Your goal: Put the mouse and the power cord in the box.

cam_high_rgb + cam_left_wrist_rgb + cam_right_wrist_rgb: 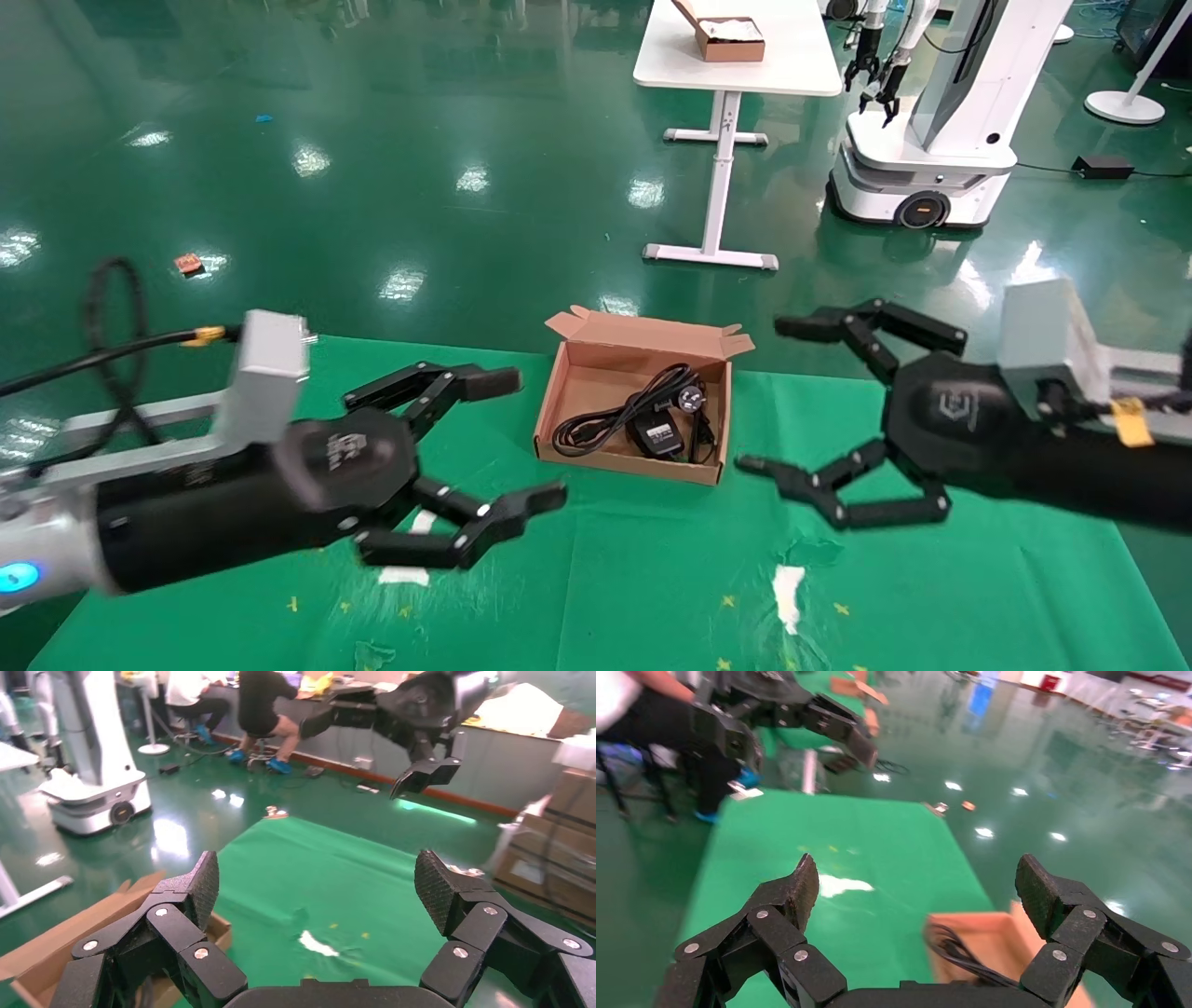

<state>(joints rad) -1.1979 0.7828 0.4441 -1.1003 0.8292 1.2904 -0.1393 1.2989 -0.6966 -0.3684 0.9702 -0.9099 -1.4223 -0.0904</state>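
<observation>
The brown cardboard box (pixel 633 396) sits open on the green cloth (pixel 605 578). Inside the box lie the black power cord (pixel 610 415) and the mouse (pixel 657 436), label side up, right beside the cord. The left gripper (pixel 521 438) hangs in the air to the left of the box, fingers spread wide, holding nothing. The right gripper (pixel 759 396) hangs to the right of the box, also wide apart and empty.

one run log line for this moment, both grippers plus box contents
left gripper: open, left of box | right gripper: open, right of box | power cord, mouse: in box
</observation>
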